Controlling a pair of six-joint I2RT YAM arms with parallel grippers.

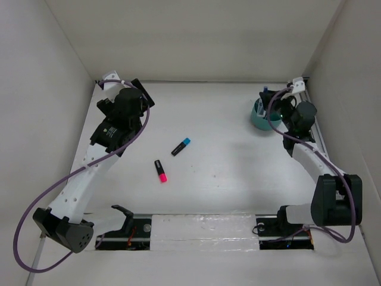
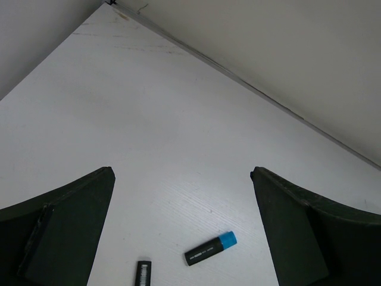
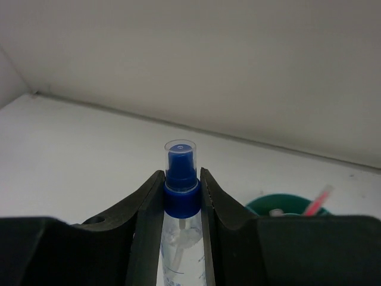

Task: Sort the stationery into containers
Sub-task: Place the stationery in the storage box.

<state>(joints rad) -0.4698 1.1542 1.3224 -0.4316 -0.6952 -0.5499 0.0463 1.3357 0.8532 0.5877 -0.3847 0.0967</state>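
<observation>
My right gripper (image 3: 181, 186) is shut on a clear blue-capped bottle (image 3: 180, 205); the fingers clamp its blue collar. In the top view this gripper (image 1: 271, 100) hovers over the round teal organiser (image 1: 261, 119) at the far right. The organiser's rim (image 3: 286, 201) shows in the right wrist view with a pink pencil (image 3: 317, 200) standing in it. A black marker with a blue cap (image 1: 181, 146) and a black marker with a pink cap (image 1: 160, 170) lie mid-table. My left gripper (image 2: 181, 205) is open and empty, above the table; the blue-capped marker (image 2: 211, 248) lies between its fingers, below them.
White walls enclose the table on the left, back and right. A metal rail (image 1: 318, 134) runs along the right edge beside the organiser. A taped strip (image 1: 202, 229) lies between the two arm bases at the near edge.
</observation>
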